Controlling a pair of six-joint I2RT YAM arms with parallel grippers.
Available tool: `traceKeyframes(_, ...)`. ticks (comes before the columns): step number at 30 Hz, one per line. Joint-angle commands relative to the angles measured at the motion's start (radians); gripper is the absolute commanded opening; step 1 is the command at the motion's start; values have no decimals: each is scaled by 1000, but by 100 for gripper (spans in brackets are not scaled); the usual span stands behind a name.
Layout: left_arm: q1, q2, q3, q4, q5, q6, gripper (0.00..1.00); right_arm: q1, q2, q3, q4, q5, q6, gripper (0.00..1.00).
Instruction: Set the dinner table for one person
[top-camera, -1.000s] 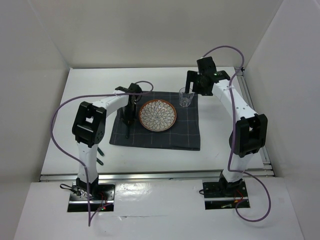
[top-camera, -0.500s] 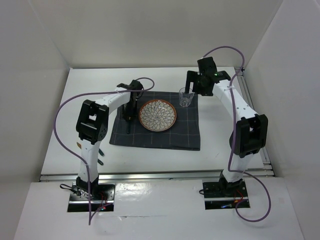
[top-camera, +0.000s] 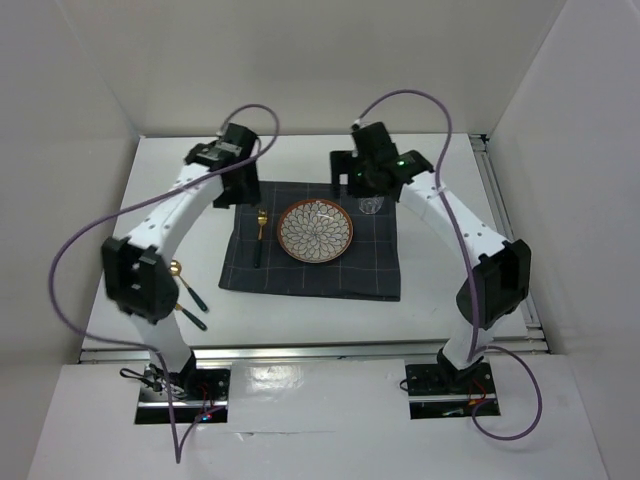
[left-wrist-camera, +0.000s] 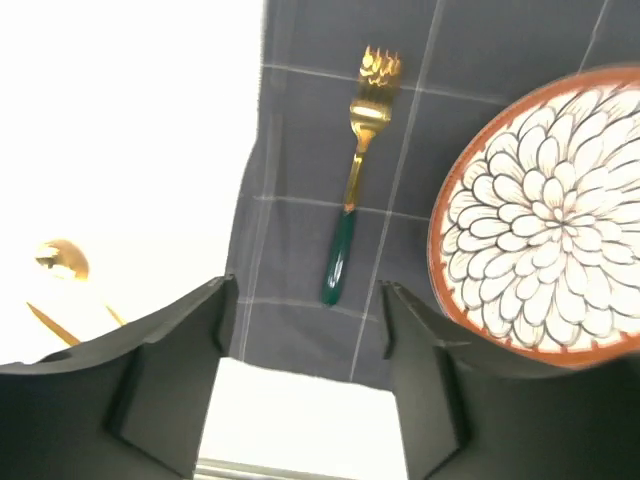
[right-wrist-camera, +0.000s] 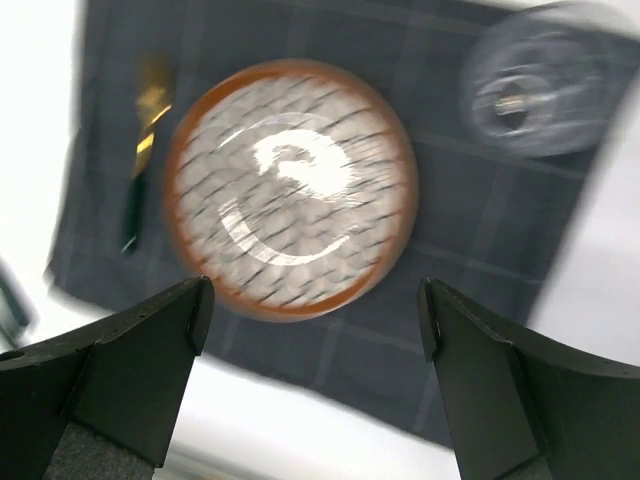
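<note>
A round plate (top-camera: 315, 231) with a brown rim and a white petal pattern lies on the middle of a dark grey cloth (top-camera: 310, 275), and its whole patterned face is visible. A clear glass (top-camera: 370, 205) stands on the far right corner of the cloth. It is blurred in the right wrist view, so I cannot tell what is in it. A golden fork (left-wrist-camera: 355, 190) with a dark green handle lies on the cloth just left of the plate, apart from it, with its tines toward the far side. The cloth lies flat on the white counter (top-camera: 165, 200), which has aluminium rails (top-camera: 505, 230) at its right and near edges and plain white walls around it. On the bare counter to the left of the cloth lie two more pieces of cutlery (top-camera: 188, 295), one with a golden spoon head. The left gripper (left-wrist-camera: 300, 390) hangs above the far left corner of the cloth, released, with its jaws spread wide. The right gripper (right-wrist-camera: 300, 400) hangs above the far edge of the cloth, beside the glass, also released and wide. The counter is under both grippers, and neither of them touches it.
</note>
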Motion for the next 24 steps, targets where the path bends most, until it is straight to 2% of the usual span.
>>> traceKeyframes(1,118,-202,-167,-75,-32,-111,70,151,3,37,36,-7,34,95)
traceKeyframes(2,141,-241,-236,-61,-31,-138,68,169,12,37,36,-18,44,95)
traceKeyframes(3,164,-278,-371,-30,-3,-164,66,186,21,26,45,-18,44,95)
traceKeyframes(6,260,-410,-556,48,86,-251,66,223,33,-1,63,-18,56,95)
traceKeyframes(7,311,-436,-663,66,106,-283,68,238,43,-1,63,-1,56,95)
traceKeyframes(10,377,-488,-799,111,160,-307,71,239,30,-35,63,8,65,95)
traceKeyframes(14,432,-485,-857,178,160,-302,71,203,-32,-96,82,-1,65,95)
traceKeyframes(18,446,-418,-879,212,145,-302,65,154,-80,-138,82,-10,65,95)
traceKeyframes(19,455,-407,-894,212,145,-311,60,144,-89,-165,82,-10,65,95)
traceKeyframes(24,456,-355,-957,301,177,-311,55,87,-138,-210,82,-20,65,95)
